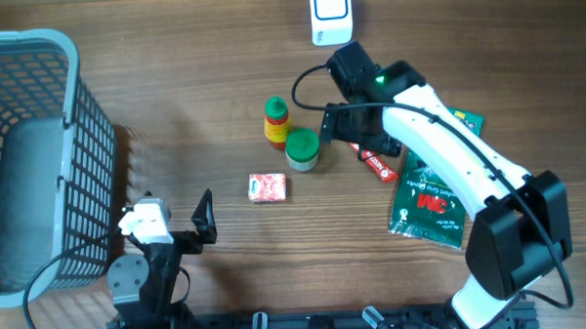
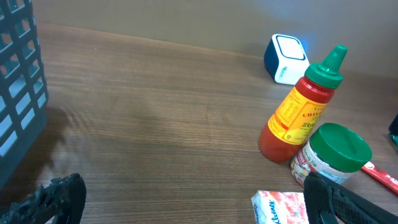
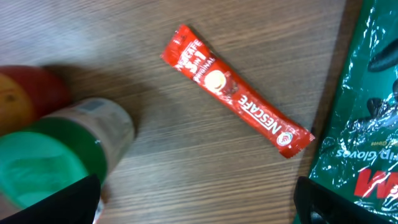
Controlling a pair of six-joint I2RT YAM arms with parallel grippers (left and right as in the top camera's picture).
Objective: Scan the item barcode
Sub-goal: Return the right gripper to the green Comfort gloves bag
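nescafe sachet [image 3: 236, 99] lies mid-frame in the right wrist view, flat between a green-lidded jar [image 3: 93, 137] at left and a glove packet [image 3: 367, 124] at right. right gripper [image 3: 199, 208] jaws are wide and empty. left gripper [image 1: 178, 227], lower left overhead, is also wide.

Wooden table [image 1: 173, 100], mid-brown, matte, fine grain running left to right. Its top fills the overhead view edge to edge. Light soft and even, shadows faint. In the left wrist view, a plainer brown band [image 2: 155, 18] lies past a straight line: wall or tabletop, cannot tell.

Sachet [image 3: 236, 96]: "NESCAFE", printed twice. Green pack [image 3: 367, 106]: "Gloves", red "3M". Bottle [image 2: 298, 115] label: partly legible, "CHILL…", "SRI…".
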